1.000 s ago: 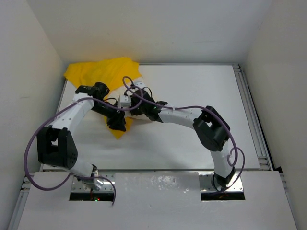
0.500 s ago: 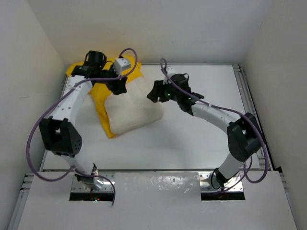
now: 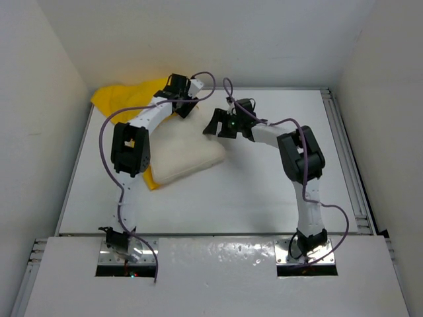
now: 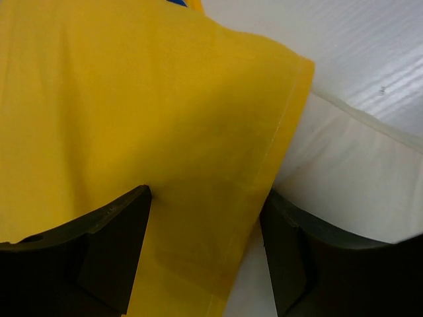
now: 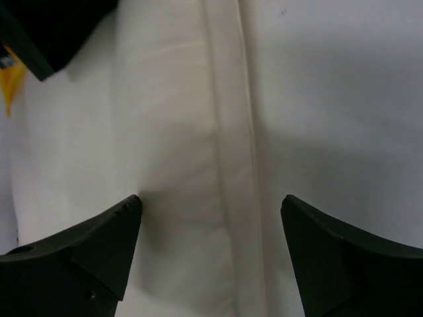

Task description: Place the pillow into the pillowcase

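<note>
**Both wide apart, nothing pinched yet**

Each claw stands spread. Between the left claw's fingers lies the pillowcase hem, with the pillow just to its right. Whether the tips touch cloth I cannot tell. The right claw straddles the pillow's seamed edge, with bare surface to its right. This looks like the hem-grabbing step, as the pillow lies almost wholly outside the case. Next, the left claw should nip one hem layer only while the right claw steadies the pillow.

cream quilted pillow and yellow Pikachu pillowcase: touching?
Touching. Left wrist view: the thin yellow fabric pillowcase lies draped over the puffy cream-white pillow, hem on it, no gap.
</note>
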You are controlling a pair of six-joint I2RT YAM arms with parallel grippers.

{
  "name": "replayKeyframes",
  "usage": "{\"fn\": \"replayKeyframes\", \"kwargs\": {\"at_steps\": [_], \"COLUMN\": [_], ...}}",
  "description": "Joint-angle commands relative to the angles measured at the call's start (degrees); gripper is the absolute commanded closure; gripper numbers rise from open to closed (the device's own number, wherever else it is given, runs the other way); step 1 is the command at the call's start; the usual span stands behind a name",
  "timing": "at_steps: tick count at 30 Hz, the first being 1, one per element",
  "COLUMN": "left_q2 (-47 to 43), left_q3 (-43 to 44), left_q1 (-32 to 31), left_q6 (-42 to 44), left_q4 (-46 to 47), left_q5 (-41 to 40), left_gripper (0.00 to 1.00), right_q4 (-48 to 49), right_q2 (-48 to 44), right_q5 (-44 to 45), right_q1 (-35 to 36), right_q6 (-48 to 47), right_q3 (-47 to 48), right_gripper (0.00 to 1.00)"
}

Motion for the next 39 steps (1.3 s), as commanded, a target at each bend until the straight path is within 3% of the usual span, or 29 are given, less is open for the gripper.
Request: {"fn": "replayKeyframes", "kwargs": {"at_steps": [1, 4, 7, 8, 10, 11, 12, 13, 14, 16, 18, 21, 28, 34, 39], "left_q2": [1.2, 0.2, -0.6, -0.6, -1.5, -2.0, -2.5, -3.9, -4.5, -6.9, -10.3, -16.1, -29.7, -40.0, -44.8], "left_q3": [2.3, -2.0, -3.1, -2.6, -2.6, -2.9, -3.3, -3.7, -3.5, -2.5, -0.5, -1.4, -7.7, -14.4, -15.3], "left_q1": [-0.9, -0.9, -0.9, -1.0, -1.6, -1.8, -2.5, -2.7, -3.3, -3.9, -4.5, -5.8, -11.0, -23.2, -24.7], "left_q6": [2.5, 3.2, 2.6, 2.3, 2.8, 3.2, 3.3, 3.6, 3.4, 2.2, 1.8, 4.0, 8.4, 7.5, 4.7], "left_q4": [3.4, 5.5, 5.2, 3.8, 2.7, 1.6, 1.3, 0.7, -0.1, -3.4, -6.7, -13.2, -24.1, -26.6, -27.1], "left_q5": [-11.2, -12.0, -9.1, -6.5, -4.3, -2.0, -0.9, 0.4, 1.2, 4.4, 8.8, 16.6, 37.1, 38.5, 41.9], "left_gripper": [0.38, 0.52, 0.80, 0.98, 1.00, 1.00, 1.00, 1.00, 1.00, 1.00, 1.00, 1.00, 1.00, 1.00, 1.00], "right_q4": [2.9, 3.4, 5.1, 7.5, 10.8, 13.9, 15.4, 18.8, 20.3, 23.3, 27.7, 33.8, 32.5, 25.3, 19.9], "right_q2": [2.7, 4.3, 6.5, 7.4, 10.2, 11.1, 12.8, 13.4, 13.8, 13.4, 11.4, 1.3, -29.6, -40.8, -44.9], "right_q5": [-5.3, -5.9, -7.6, -10.9, -14.1, -15.9, -18.7, -19.7, -20.8, -21.2, -20.8, -16.2, 1.8, 19.4, 37.8], "right_q1": [0.8, 1.6, 1.7, 1.6, 1.8, 2.1, 2.2, 2.5, 2.6, 2.6, 2.6, 3.3, 10.0, 13.7, 16.6], "right_q6": [3.5, 3.0, 4.1, 4.6, 7.4, 8.7, 10.9, 12.2, 13.5, 17.4, 20.1, 18.2, 7.2, 3.6, 6.6], "right_q3": [3.7, 4.0, 4.7, 5.1, 6.4, 6.9, 8.0, 8.1, 8.1, 6.7, 2.6, -7.0, -25.8, -28.4, -31.2], "right_gripper": [0.15, 0.10, 0.08, 0.09, 0.17, 0.26, 0.49, 0.61, 0.83, 1.00, 1.00, 1.00, 1.00, 1.00, 1.00]}}
